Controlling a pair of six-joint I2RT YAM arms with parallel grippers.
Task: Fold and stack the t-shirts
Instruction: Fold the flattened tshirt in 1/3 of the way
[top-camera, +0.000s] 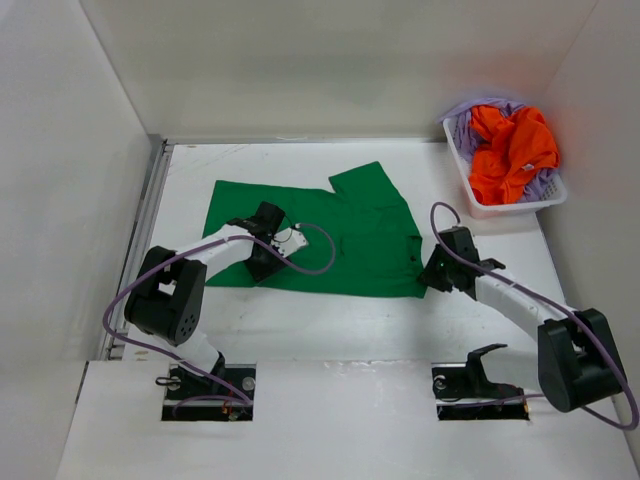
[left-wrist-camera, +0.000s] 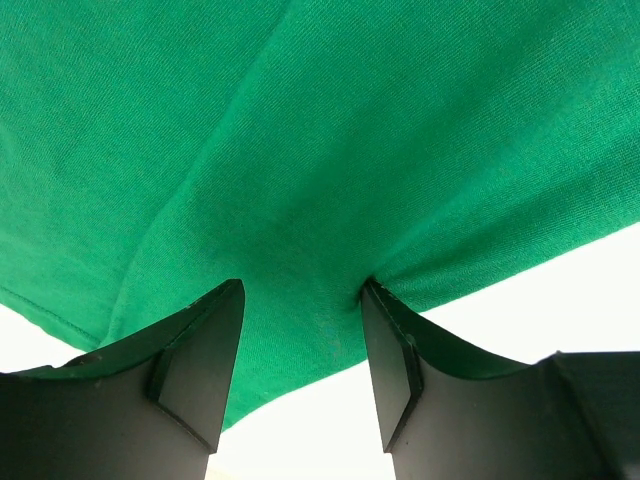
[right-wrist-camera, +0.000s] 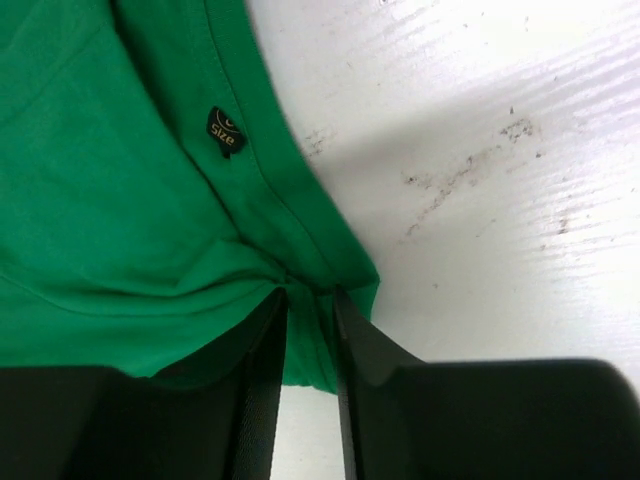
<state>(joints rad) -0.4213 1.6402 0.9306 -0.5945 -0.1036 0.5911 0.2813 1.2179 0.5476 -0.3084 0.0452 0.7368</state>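
Note:
The green t-shirt (top-camera: 350, 240) lies spread on the white table, one sleeve pointing to the back. My left gripper (top-camera: 260, 268) presses down on its near left edge, jaws open about halfway, with flat green cloth (left-wrist-camera: 320, 130) running between the fingers (left-wrist-camera: 205, 360). My right gripper (top-camera: 428, 278) is at the shirt's near right corner, opening on a bunched fold of the hem (right-wrist-camera: 305, 330). In the basket at the back right, the orange t-shirt (top-camera: 510, 150) lies crumpled on top of the lavender t-shirt (top-camera: 468, 125).
The white mesh basket (top-camera: 500, 208) stands at the back right against the side wall. White walls close in the table on the left, back and right. A small black size tag (right-wrist-camera: 225, 132) shows by the shirt's seam.

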